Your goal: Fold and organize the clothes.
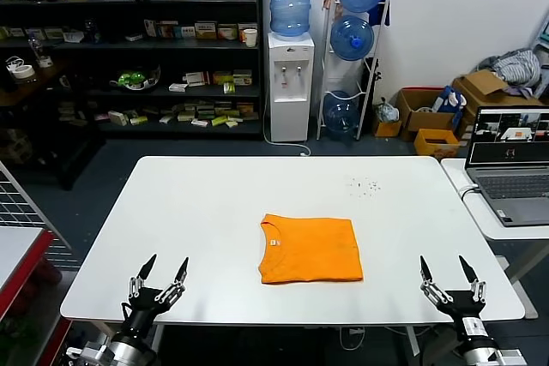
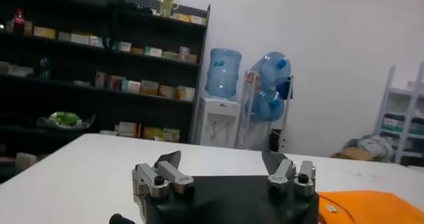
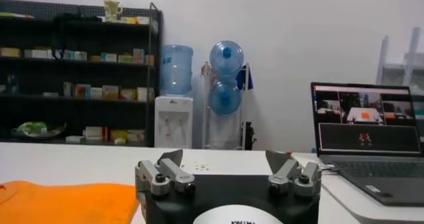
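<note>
Shirt [image 1: 310,249], orange, lies folded into a neat rectangle near the middle of the white table [image 1: 206,212], neck opening at its left edge with a small tag showing inside. My left gripper [image 1: 159,274] hovers over the near left corner of the table, fingers spread apart and holding nothing; my right gripper [image 1: 449,274] hovers over the near right corner, likewise spread and empty. Both stand well apart from the shirt. In the left wrist view the spread fingers [image 2: 167,160] frame the table, with an orange edge [image 2: 371,206] to one side; in the right wrist view the fingers [image 3: 171,157] stand open to the right of the orange cloth [image 3: 66,201].

Folding looks essentially complete, in my judgement. Risk from here: if I reach in again, a fingertip could snag the top layer and drag the fold open, since the soft fabric would slide easily on the smooth tabletop. A laptop [image 1: 512,169] on the side table to my right is near enough to be struck by a wide swing of my right arm.

Legible writing: none; the shirt's upper face is plain, and the shelf labels are too small to read
</note>
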Controlling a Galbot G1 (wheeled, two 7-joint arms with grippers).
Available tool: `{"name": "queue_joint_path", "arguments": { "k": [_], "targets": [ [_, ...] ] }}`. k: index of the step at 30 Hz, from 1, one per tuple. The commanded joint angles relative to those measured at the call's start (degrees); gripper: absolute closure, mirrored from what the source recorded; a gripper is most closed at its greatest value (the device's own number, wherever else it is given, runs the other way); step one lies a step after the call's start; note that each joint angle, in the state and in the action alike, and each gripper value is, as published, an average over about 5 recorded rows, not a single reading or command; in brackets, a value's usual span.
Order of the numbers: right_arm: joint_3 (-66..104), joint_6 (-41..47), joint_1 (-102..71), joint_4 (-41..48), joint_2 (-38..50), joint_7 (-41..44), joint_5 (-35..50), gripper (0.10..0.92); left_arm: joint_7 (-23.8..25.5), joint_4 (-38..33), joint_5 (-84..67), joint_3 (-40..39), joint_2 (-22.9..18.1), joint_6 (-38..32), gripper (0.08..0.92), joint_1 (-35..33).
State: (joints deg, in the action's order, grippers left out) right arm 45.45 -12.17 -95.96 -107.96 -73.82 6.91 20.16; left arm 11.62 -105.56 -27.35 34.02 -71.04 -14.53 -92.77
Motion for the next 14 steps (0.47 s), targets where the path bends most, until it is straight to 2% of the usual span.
{"name": "queue_joint_path", "arguments": {
  "k": [1,14],
  "targets": [
    [1.2,-1.9,-0.4,0.5,-1.5,1.4,-1.8,0.203,1.7,0.0,1.6,2.8,-0.1,-2.0,0.177,-2.0],
    [1.2,-1.9,-0.4,0.2,-1.9,1.2,-1.6,0.203,1.1,-0.1,1.7,2.6,-0.5,-1.7,0.177,-1.8]
  ]
}}
